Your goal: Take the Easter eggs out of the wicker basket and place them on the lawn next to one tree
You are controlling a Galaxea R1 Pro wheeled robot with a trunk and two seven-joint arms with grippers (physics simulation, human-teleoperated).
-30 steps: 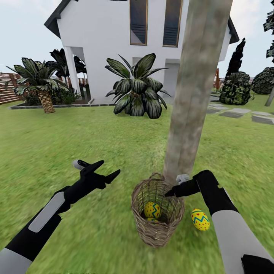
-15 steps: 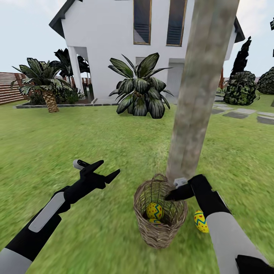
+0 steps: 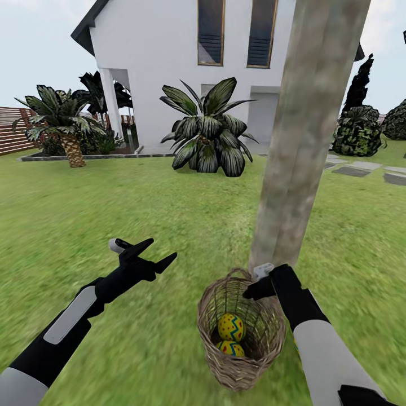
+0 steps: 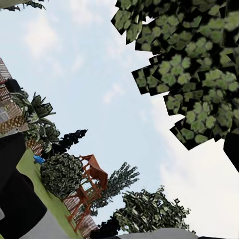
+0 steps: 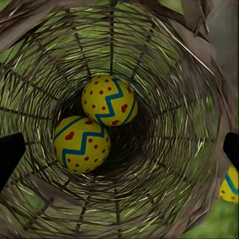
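Note:
The wicker basket (image 3: 225, 366) stands on the lawn (image 3: 141, 203) at the foot of the tree (image 3: 299, 169). Two Easter eggs lie inside it, one (image 3: 230, 327) above the other (image 3: 231, 349). My right gripper (image 3: 251, 291) hangs open over the basket's far rim, pointing into its mouth. In the right wrist view both eggs (image 5: 108, 100) (image 5: 82, 143) sit at the basket's bottom, with the dark fingertips (image 5: 10, 154) wide apart at either side. A third egg (image 5: 230, 184) lies outside the basket wall on the grass. My left gripper (image 3: 160, 252) is open and empty, raised left of the basket.
A white house (image 3: 158, 67) stands behind, with a dark broad-leaved plant (image 3: 206, 132) before it and a short palm (image 3: 70, 149) at the left. Bushes (image 3: 356, 132) and stepping stones (image 3: 361, 168) lie to the right. Open grass spreads left of the basket.
The head view has shifted, so the basket sits lower and the trunk more to the right. My right arm now covers the egg on the grass. The left arm has kept still.

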